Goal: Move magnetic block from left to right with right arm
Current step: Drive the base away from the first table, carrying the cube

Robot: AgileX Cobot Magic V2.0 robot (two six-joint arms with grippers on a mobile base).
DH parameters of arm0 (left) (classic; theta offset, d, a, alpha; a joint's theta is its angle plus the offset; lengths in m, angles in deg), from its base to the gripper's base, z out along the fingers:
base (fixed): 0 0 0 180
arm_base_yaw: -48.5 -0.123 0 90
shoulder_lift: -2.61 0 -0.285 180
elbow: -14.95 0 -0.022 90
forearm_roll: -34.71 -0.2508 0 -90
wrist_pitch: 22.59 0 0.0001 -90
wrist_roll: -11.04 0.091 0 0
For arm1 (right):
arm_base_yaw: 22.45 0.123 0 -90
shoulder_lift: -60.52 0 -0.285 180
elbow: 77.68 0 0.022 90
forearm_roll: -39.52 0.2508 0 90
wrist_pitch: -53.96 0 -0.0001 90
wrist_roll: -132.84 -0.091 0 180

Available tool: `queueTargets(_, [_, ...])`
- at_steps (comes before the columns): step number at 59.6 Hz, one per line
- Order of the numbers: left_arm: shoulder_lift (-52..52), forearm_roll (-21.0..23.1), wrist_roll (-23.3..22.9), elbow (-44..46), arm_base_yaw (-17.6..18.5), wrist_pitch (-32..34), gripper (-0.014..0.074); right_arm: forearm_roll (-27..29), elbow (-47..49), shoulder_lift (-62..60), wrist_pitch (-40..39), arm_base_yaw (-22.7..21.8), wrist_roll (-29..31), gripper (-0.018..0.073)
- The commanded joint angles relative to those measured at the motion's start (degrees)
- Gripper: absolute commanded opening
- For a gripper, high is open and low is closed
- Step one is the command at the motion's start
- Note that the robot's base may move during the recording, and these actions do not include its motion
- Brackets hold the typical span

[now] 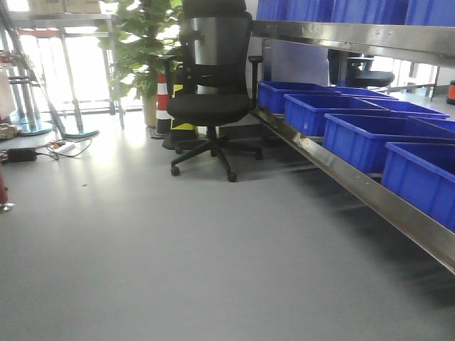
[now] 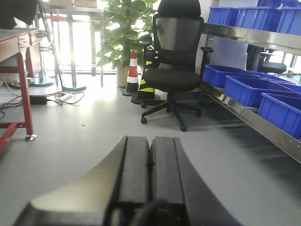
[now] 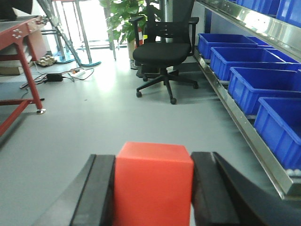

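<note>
- The red magnetic block (image 3: pixel 153 181) is seen at the bottom middle of the right wrist view.
- It is squeezed between the two black fingers (image 3: pixel 96 197) of the right gripper (image 3: pixel 153 202), and it is touched by one on each side.
- The grey floor (image 3: pixel 94 117) is seen behind the block.
- The left gripper (image 2: pixel 150 165) is seen at the bottom middle of the left wrist view. Its two fingers are pressed together with nothing between them.
- A black office chair (image 1: pixel 211 92) is seen at the top middle of the front view.
- Blue bins (image 1: pixel 355 138) are lined up on a metal shelf (image 1: pixel 341 177) at the right.
- A green plant (image 1: pixel 142 42) and a striped cone (image 1: pixel 163 96) are seen just left of the chair.
</note>
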Motion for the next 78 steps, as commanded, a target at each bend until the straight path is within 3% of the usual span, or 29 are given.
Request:
queueTargets(1, [-0.8,0.0,-0.4,-0.5,0.1,5.3,-0.0116,-1.2,1.5,1.0,-4.9,-0.3,0.5,0.0204])
queueTargets(78, [-0.6,0.0,-0.4,-0.5,-0.5,5.3,-0.0116,-1.2,1.5,1.0,-4.9,-0.3,0.5,0.0204])
